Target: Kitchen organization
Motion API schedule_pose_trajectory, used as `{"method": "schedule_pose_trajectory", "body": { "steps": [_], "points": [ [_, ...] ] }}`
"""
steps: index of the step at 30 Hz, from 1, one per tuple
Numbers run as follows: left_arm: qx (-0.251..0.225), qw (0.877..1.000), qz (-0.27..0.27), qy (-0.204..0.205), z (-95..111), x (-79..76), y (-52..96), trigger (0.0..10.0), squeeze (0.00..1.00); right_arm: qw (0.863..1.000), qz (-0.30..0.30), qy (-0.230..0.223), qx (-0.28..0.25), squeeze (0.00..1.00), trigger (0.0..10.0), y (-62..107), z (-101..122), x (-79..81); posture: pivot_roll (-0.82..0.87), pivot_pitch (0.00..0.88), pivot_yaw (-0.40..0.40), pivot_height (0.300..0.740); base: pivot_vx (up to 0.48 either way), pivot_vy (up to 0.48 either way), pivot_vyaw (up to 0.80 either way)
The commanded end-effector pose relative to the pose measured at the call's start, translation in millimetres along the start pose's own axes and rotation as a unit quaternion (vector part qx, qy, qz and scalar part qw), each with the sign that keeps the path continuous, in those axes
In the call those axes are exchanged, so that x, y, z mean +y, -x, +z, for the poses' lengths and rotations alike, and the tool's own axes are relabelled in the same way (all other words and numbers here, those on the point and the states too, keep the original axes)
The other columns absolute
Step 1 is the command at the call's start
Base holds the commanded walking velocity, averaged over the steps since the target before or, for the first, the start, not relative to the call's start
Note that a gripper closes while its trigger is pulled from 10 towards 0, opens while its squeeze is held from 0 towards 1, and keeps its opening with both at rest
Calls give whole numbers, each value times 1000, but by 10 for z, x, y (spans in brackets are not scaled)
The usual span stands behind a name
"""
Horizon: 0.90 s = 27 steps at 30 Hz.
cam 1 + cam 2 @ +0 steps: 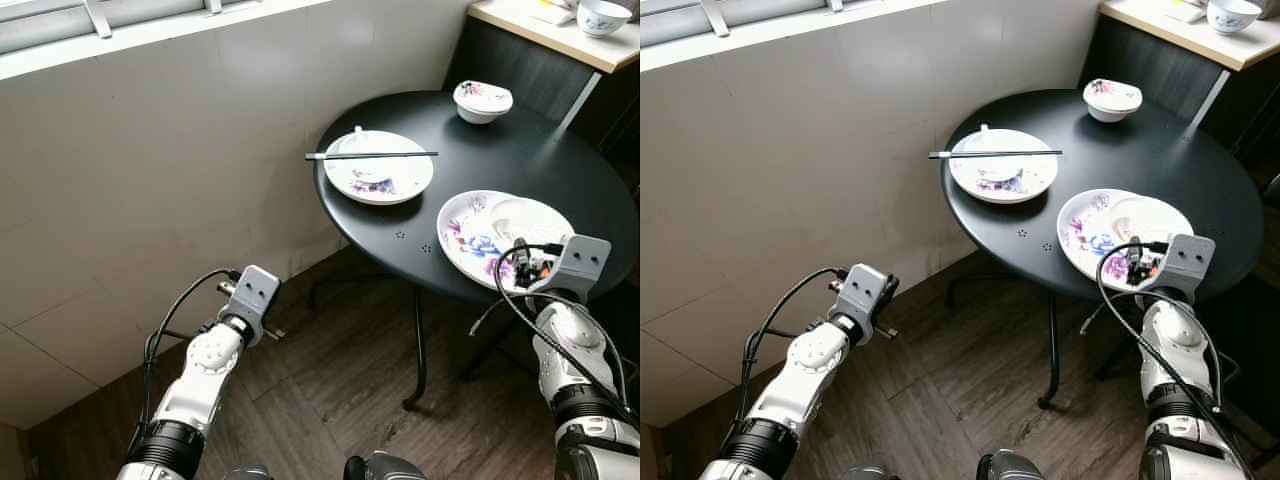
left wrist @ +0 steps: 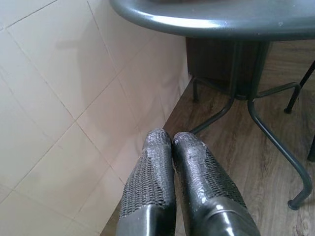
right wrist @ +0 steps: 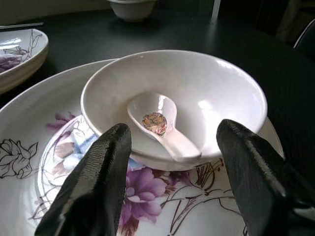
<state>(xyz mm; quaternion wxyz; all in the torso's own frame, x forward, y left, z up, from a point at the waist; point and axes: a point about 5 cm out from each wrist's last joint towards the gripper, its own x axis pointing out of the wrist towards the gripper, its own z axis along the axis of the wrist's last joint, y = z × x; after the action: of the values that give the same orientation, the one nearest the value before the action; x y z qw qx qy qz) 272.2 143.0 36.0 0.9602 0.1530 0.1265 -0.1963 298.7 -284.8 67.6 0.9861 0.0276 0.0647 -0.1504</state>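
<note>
Black fingers of the right gripper [image 3: 170, 162] stand wide apart, low over the near rim of a flowered plate [image 1: 462, 240] at the edge of the round black counter [image 1: 520, 150]. Just ahead of the gripper, between its fingers, a white bowl [image 3: 172, 105] sits on that plate, and one white spoon [image 3: 160, 123] lies inside the bowl. Beyond the gripper and toward the wall lies a second flowered plate [image 1: 378, 168] holding another white bowl, with a pair of chopsticks [image 1: 372, 155] across it. Farther off, at the counter's far side, sits a small lidded bowl [image 1: 482, 100]; another bowl [image 1: 603, 17] stands on a light shelf [image 1: 550, 35] past it. That makes two plates and four bowls. Bare black surface lies open between the dishes.

The left gripper [image 2: 172, 142] hangs level with the counter's edge, fingers pressed together, near the tiled wall [image 1: 150, 180] above the wooden floor [image 1: 340, 390], with the counter's thin metal legs [image 2: 266, 128] ahead of it.
</note>
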Motion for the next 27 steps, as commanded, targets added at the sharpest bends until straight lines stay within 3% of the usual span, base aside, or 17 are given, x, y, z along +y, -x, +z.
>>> {"method": "schedule_pose_trajectory", "body": {
  "steps": [1, 10, 11, 12, 14, 15, 16, 27],
  "points": [
    [-5, 1000, 1, -4, 24, 6, -14, 10000, 0, 1000, -8, 1, 1, 0, 10000, -17, 20, -51, 138, 0, -32, 740, 0, 0, 0],
    [-5, 1000, 0, -5, 19, 6, -15, 10000, 0, 1000, -7, 1, 3, 0, 10000, -17, 1, -54, 138, 0, -31, 740, 0, 0, 0],
    [-5, 1000, 0, -5, 17, 5, -14, 10000, 0, 1000, -6, 1, 2, 0, 9333, -17, 3, -52, 138, 0, -32, 740, 0, 0, 0],
    [-5, 1000, 0, -5, 16, 5, -13, 10000, 0, 1000, -5, 2, 1, 0, 6039, -18, 5, -51, 138, 0, -32, 740, 0, 0, 0],
    [-5, 1000, 0, -5, 15, 5, -12, 10000, 0, 1000, -5, 2, 0, 0, 6039, -19, 5, -50, 138, 0, -32, 740, 0, 0, 0],
    [-4, 1000, 0, -5, 14, 4, -12, 10000, 0, 1000, -4, 2, -2, 0, 2118, -21, 11, -46, 138, 0, -32, 740, 0, 0, 0],
    [-4, 1000, 0, -4, 14, 3, -11, 10000, 0, 1000, -2, 2, -5, 0, 0, -22, 18, -44, 139, 0, -32, 740, 0, 0, 0],
    [-3, 1000, 1, -2, 9, 2, -5, 10000, 0, 1000, 1, 3, -15, 0, 0, -15, 28, -23, 137, 0, -31, 740, 0, 0, 0]
  ]
}}
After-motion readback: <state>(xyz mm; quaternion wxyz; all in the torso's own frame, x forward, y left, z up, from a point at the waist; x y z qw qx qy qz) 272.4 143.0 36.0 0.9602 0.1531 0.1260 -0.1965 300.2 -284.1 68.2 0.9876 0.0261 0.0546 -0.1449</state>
